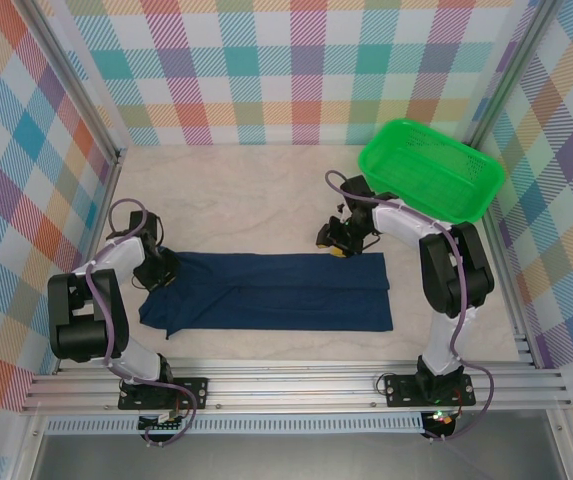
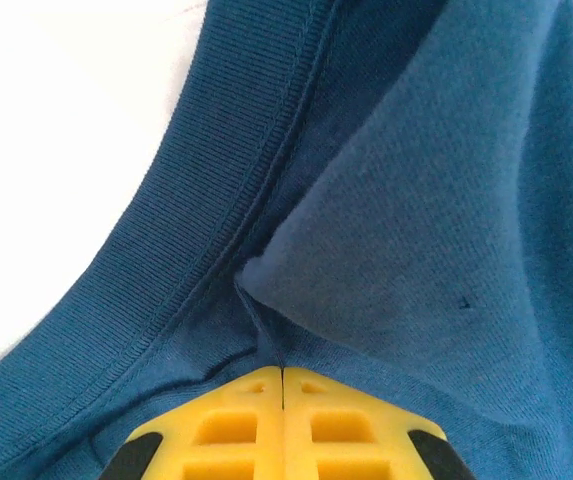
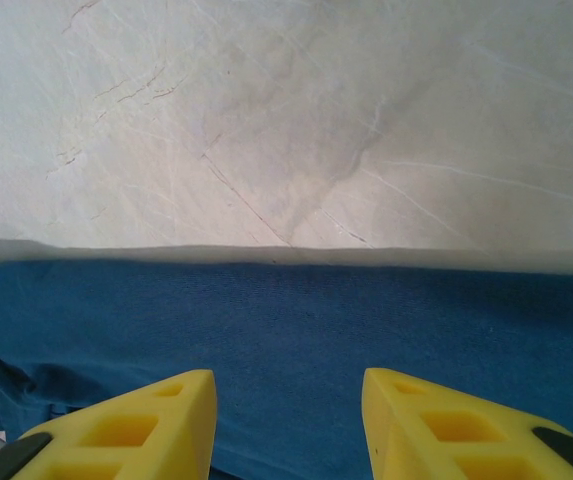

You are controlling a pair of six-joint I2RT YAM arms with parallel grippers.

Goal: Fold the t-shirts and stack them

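We see the shirt [image 1: 266,292] on the table [image 1: 256,190] between the arms, already folded lengthwise into a long strip. The left gripper [image 2: 282,378] is pinched on cloth by the collar [image 2: 216,200]. The right gripper [image 3: 288,395] hangs part-open over the far edge. Cross folds and stacking remain, we judge.

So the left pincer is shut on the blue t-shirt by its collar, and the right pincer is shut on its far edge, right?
Not quite. The right pincer is open, fingers apart over the far edge of the t-shirt, as the right wrist view shows. The left pincer is indeed shut on the t-shirt by its collar.
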